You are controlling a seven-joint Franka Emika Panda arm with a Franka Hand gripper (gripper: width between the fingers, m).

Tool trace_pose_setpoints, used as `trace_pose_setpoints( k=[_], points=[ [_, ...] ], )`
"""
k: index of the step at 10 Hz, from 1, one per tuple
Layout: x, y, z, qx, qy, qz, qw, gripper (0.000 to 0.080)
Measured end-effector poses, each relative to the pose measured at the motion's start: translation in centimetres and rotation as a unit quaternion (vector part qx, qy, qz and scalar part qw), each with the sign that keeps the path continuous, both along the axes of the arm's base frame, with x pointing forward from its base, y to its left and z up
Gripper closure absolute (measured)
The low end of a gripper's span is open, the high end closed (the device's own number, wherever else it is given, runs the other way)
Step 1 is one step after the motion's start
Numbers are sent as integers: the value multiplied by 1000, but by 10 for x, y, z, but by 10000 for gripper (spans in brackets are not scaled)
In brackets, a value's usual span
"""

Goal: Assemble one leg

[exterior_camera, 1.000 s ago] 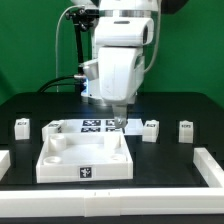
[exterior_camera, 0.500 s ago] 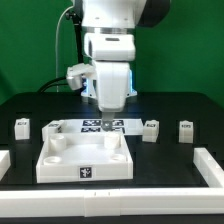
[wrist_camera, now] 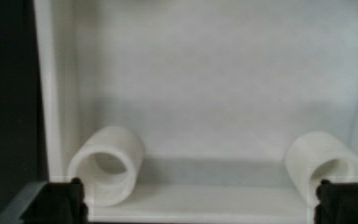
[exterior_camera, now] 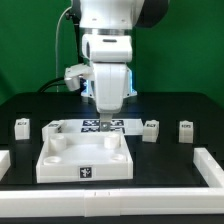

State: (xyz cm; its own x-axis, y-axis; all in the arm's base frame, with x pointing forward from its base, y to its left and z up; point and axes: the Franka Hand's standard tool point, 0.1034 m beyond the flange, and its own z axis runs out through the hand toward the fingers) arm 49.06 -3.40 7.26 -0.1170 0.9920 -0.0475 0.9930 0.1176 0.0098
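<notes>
Two small white legs with tags stand at the exterior view's left (exterior_camera: 22,126) (exterior_camera: 52,128), and two more at its right (exterior_camera: 150,129) (exterior_camera: 186,130). The wide white panel (exterior_camera: 60,162) lies in front of them. My gripper (exterior_camera: 109,127) hangs above the panel's back edge, apart from every leg. In the wrist view the panel's flat top (wrist_camera: 202,90) fills the picture with two round corner sockets (wrist_camera: 105,162) (wrist_camera: 325,160). My gripper (wrist_camera: 199,203) is open and empty, with a dark fingertip (wrist_camera: 55,202) at each side.
The marker board (exterior_camera: 92,125) lies behind the panel, partly under my gripper. White rails border the table at the front (exterior_camera: 120,206) and the right (exterior_camera: 208,166). A cable (exterior_camera: 60,60) hangs behind the arm.
My wrist has turned and shifted a little toward the exterior view's left, now squarely over the panel's back edge. The legs and the panel have not moved.
</notes>
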Motion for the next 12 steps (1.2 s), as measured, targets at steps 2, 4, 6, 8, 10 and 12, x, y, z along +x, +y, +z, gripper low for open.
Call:
trace_pose_setpoints(
  k=[2,4,6,8,10,12],
  points=[
    [-31,-14,-14,5,10,4,1000,150],
    [-51,-24,-22,6,27,-9,1000,150],
    [-60,-28,-34,9,40,-15,999,150],
    [-69,-30,-51,14,56,-20,998,150],
    [-75,-30,-63,17,69,-23,997,150],
    [-76,-31,-65,18,70,-25,997,150]
  ],
)
